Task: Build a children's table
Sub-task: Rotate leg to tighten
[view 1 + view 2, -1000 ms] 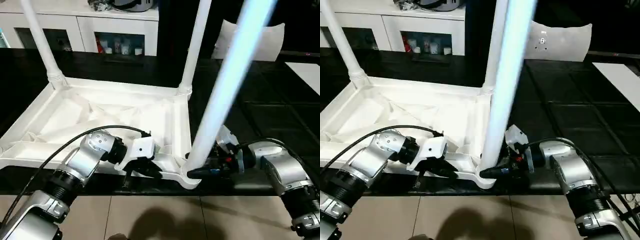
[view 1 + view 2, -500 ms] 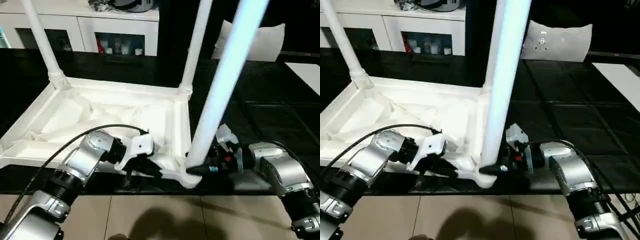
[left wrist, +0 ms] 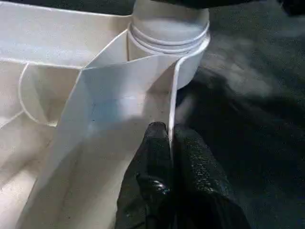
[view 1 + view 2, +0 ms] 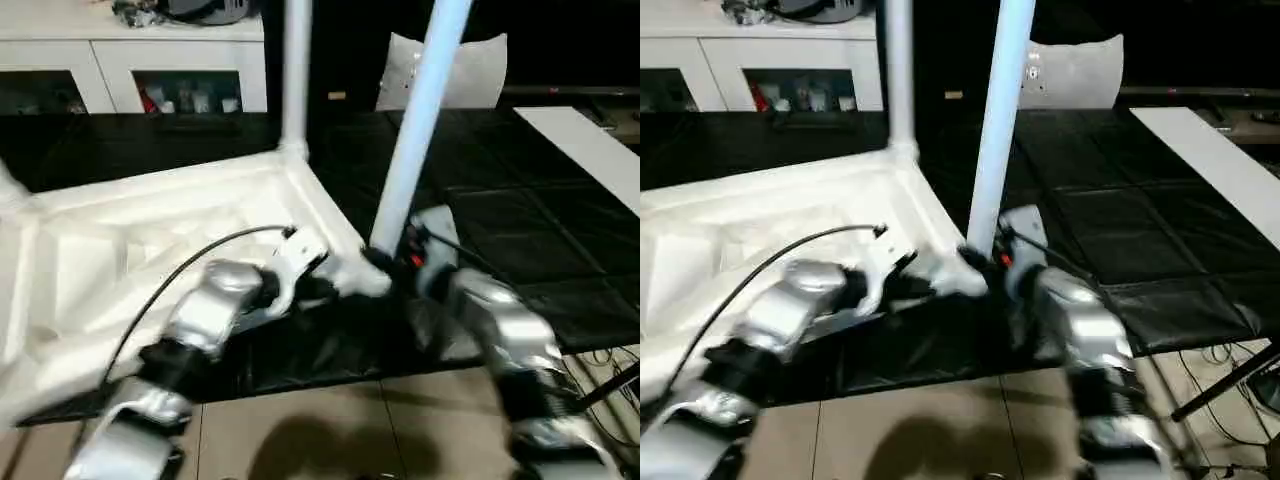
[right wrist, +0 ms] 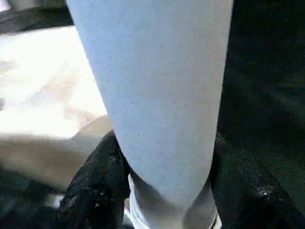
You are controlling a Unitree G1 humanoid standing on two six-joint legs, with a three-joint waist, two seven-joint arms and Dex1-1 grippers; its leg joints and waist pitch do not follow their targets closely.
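Left gripper (image 3: 170, 136): black fingers (image 3: 155, 157) pressed together on thin upright rib of white tabletop underside (image 3: 109, 100). Round corner socket (image 3: 169, 33) just beyond rib. Dark surface (image 3: 248, 109) beside tabletop edge.

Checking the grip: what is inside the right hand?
The right hand encloses the long round white plastic leg near its base; the leg covers the inner finger faces.

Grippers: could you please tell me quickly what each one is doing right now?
Left gripper: shut on the tabletop's rim.
Right gripper: shut on the table leg near its socket.
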